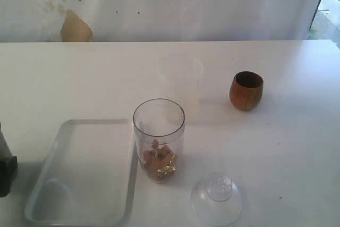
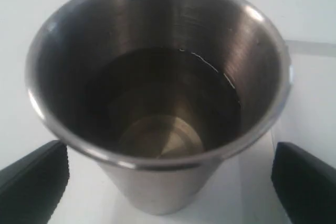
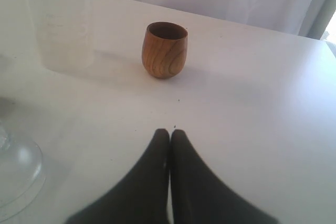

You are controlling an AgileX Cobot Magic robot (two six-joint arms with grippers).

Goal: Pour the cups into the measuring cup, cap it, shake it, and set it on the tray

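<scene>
Only the exterior view shows the clear straight-sided measuring cup, brownish bits at its bottom, just beside the rimmed tray. The left wrist view has the left hand spread wide, the brushed-steel tumbler between its fingers, clear of both. The right wrist view has the right hand pressed closed, empty, the rounded wooden cup ahead.

White table, as we see it.
On it we find a tray, measuring cup, cap, wooden cup and, seemingly, a frosted cup.
</scene>
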